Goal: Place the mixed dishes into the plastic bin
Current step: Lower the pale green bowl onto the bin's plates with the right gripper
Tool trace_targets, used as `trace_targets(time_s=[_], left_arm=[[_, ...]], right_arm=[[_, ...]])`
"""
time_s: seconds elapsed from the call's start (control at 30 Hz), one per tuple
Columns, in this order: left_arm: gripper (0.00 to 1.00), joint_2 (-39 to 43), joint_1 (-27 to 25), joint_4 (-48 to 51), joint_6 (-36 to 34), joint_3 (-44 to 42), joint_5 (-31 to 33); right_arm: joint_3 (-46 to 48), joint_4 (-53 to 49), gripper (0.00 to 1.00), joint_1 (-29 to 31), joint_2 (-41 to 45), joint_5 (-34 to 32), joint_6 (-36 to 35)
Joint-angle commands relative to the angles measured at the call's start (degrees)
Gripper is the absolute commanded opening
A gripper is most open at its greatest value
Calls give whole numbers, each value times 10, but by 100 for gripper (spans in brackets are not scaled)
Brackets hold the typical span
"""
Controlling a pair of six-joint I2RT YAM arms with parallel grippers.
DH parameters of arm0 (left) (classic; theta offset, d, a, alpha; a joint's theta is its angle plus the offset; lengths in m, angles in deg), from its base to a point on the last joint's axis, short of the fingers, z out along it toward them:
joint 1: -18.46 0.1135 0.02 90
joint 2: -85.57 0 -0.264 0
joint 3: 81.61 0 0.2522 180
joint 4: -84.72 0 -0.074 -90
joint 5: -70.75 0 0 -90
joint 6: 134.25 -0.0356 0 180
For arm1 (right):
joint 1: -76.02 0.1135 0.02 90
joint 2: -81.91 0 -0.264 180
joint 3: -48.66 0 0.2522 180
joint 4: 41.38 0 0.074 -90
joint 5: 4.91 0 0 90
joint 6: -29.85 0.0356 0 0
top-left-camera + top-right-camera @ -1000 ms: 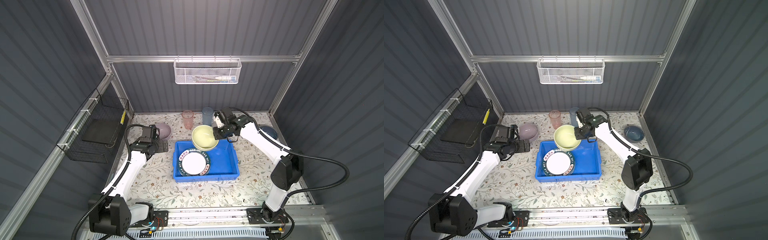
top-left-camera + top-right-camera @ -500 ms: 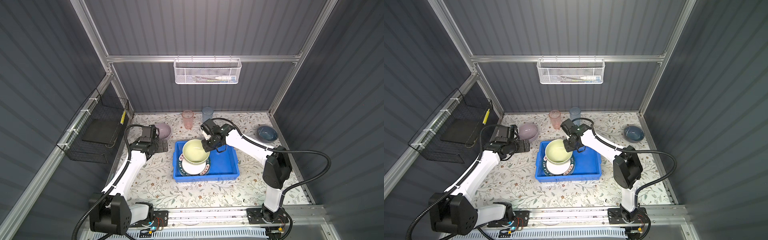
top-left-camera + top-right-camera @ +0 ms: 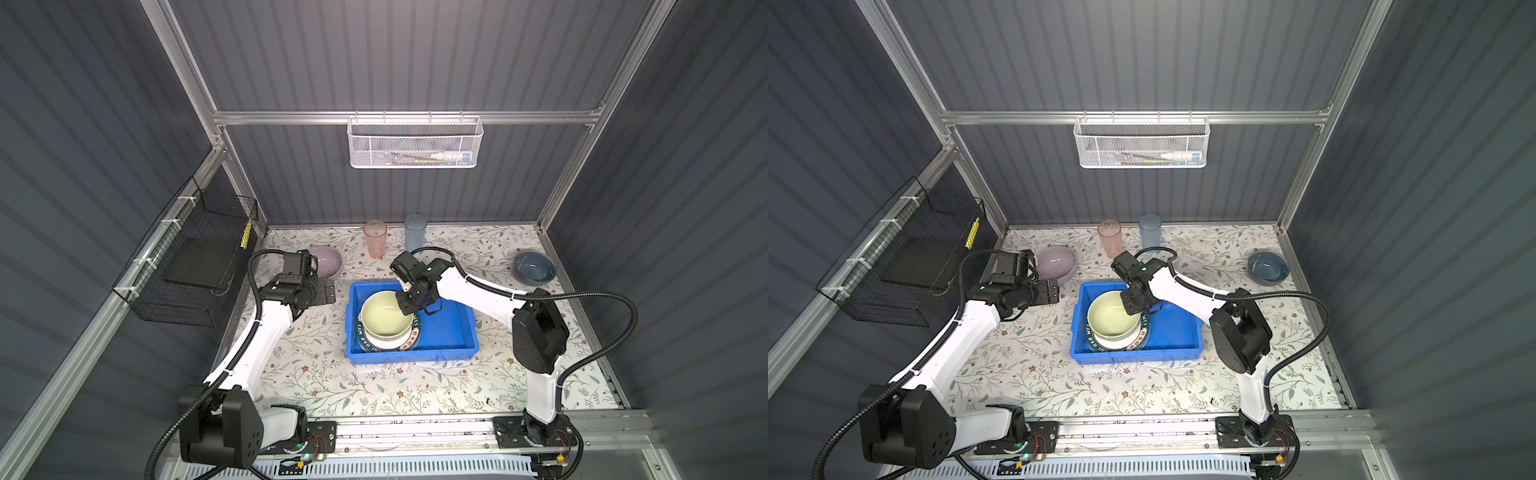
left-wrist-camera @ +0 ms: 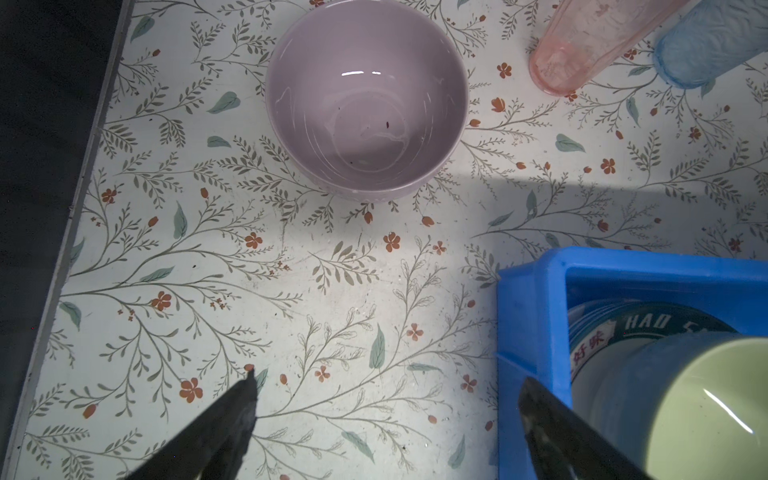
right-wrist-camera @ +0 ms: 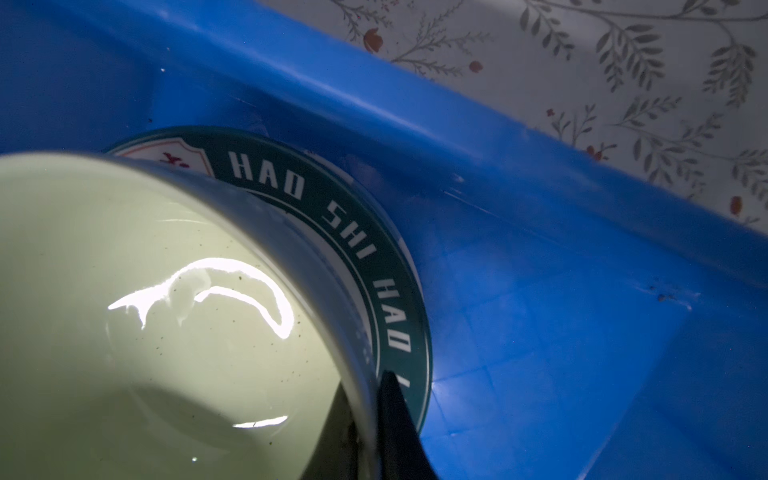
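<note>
**Bin holds green bowl, gripped at the rim**

In the bin lies a plate, and the green bowl sits over it. The right gripper pinches the bowl's rim, one finger inside. The left gripper hangs wide open and empty near the lilac bowl.

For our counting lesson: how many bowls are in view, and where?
3: pale-green bowl inside the blue bin; lilac bowl on the table, back left; dark-blue bowl, back right. None looks hidden.
</note>
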Motion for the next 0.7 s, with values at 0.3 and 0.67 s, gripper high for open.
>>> trace_targets(time_s=[0.3, 0.67], left_arm=[[99, -8, 6, 16, 7, 8, -13], [98, -7, 8, 17, 8, 6, -12]], right_arm=[[2, 30, 5, 9, 2, -2, 24], [19, 25, 9, 11, 23, -29, 25]])
